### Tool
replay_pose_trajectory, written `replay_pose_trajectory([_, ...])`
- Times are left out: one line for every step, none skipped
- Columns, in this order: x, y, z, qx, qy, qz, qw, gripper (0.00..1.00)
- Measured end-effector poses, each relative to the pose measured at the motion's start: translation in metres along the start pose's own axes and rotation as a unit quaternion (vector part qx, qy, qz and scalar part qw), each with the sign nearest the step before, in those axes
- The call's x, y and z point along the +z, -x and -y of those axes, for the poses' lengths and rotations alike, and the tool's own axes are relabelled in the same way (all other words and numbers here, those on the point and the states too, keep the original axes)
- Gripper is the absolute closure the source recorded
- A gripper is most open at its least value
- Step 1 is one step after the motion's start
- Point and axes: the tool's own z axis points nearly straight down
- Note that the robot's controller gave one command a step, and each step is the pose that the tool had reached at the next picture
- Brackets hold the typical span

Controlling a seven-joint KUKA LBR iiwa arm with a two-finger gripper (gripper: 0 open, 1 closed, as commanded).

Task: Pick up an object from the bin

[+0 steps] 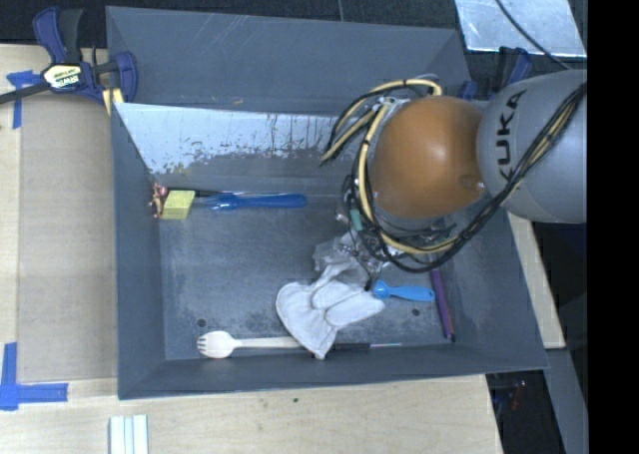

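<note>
Where the hand (357,250) hangs low in the right half of the grey metal bin (250,73), a crumpled white cloth (324,310) lies on the bin floor just below it and a little to its left. The cloth's upper edge reaches up to the hand's tip. Whether the two touch cannot be told, and the cloth is not seen gripped. The wrist hides the hand from above, so whether it is apart or together cannot be told either.

A small grey crumpled piece (331,256), too unclear to name, sits against the hand's left side at the top of the cloth. Just to the hand's lower right lies a short blue plastic handle (406,293). Beyond it a thin purple stick (442,307) lies along the foot of the right wall.

Below and left of the hand, past the cloth, a white plastic fork (238,344) lies along the near wall. Its tines point left, and its handle runs right under the cloth's lower edge. Well to the hand's upper left, by the far wall, rests a blue-handled tool (258,202) with a yellow block at its left end.

Above the hand sit the round orange cover (424,158), its looped yellow and black cables (379,108), and the grey arm (534,153) at the right.
</note>
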Motion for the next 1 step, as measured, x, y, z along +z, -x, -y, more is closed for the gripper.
replay_pose_trajectory([-0.0369,0.0006,0.0017,0.000,-0.002,0.0005,1.0000,1.00])
